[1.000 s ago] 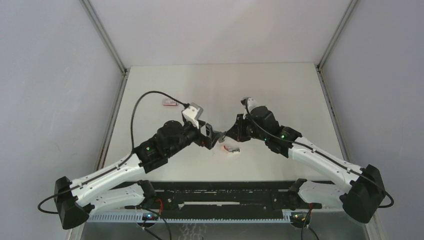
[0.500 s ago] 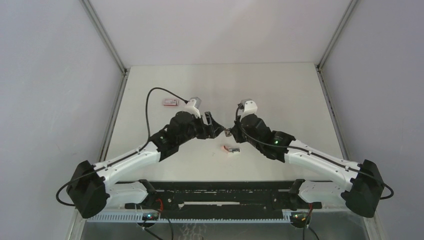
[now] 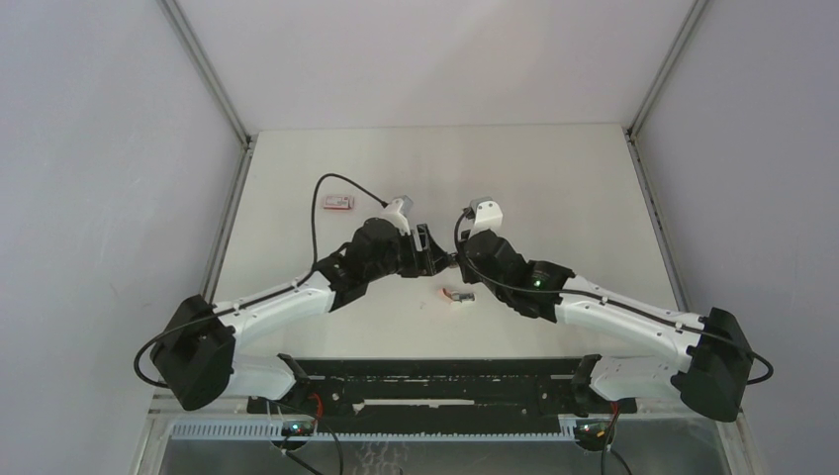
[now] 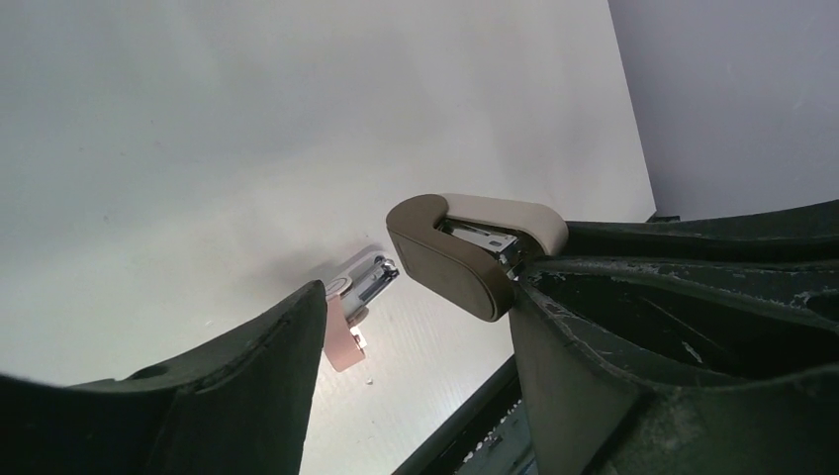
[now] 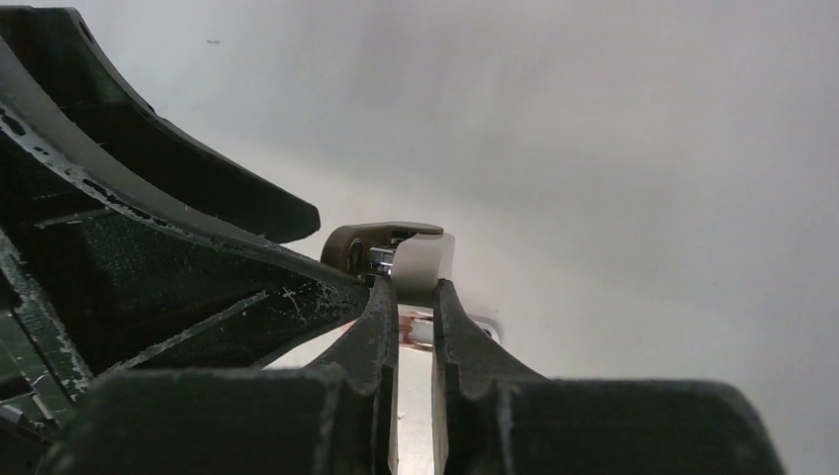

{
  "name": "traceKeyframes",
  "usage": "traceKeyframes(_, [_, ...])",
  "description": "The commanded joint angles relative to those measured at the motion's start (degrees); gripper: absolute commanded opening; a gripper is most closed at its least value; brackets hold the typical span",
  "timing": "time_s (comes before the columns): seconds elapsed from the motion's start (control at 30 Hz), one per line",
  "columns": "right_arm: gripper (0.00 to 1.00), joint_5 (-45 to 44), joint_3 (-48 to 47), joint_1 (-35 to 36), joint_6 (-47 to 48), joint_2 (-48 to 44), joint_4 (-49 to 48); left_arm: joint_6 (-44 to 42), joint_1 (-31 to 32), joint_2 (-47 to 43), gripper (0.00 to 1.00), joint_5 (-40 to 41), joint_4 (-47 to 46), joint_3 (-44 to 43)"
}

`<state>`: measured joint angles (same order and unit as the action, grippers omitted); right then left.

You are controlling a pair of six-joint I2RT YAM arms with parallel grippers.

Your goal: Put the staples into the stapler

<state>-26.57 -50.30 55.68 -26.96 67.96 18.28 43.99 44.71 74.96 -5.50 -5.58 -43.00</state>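
Observation:
The stapler [image 3: 458,295], pale pink and white, lies on the table near the front; in the left wrist view the stapler [image 4: 353,302] shows below the jaws, part hidden by one finger. The staples' white box [image 3: 338,203] with red print lies at the far left; no loose strips show. Above the table, my right gripper [image 3: 462,257] [image 5: 416,292] is shut on the pale end of a dark grey-brown tool [image 4: 465,252] [image 5: 368,243]. My left gripper [image 3: 427,255] [image 4: 420,309] faces it, open, its jaws either side of the tool's rounded end, with a gap on one side.
The black frame rail [image 3: 435,381] runs along the table's near edge. Grey walls [image 3: 109,198] close in the left and right sides. The left arm's cable [image 3: 326,193] loops above the table near the box.
Both arms have kept their grippers close together above the stapler. My left jaws have narrowed around the tool. The stapler and the box have not moved.

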Motion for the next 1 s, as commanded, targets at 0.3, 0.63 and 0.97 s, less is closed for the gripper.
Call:
traceKeyframes(0.3, [0.0,-5.69,-2.69,3.32,3.08,0.33,-3.21,2.09,0.03,1.63,0.42,-1.47,-4.17,-4.08])
traceKeyframes(0.63, [0.0,-8.32,-2.75,2.87,2.35,-0.06,-1.77,2.86,-0.05,1.31,0.01,0.08,-3.72,-4.22])
traceKeyframes(0.97, [0.0,-5.59,-2.18,-0.2,0.69,-2.05,-0.2,2.43,-0.55,0.91,0.0,0.96,-3.21,-3.79])
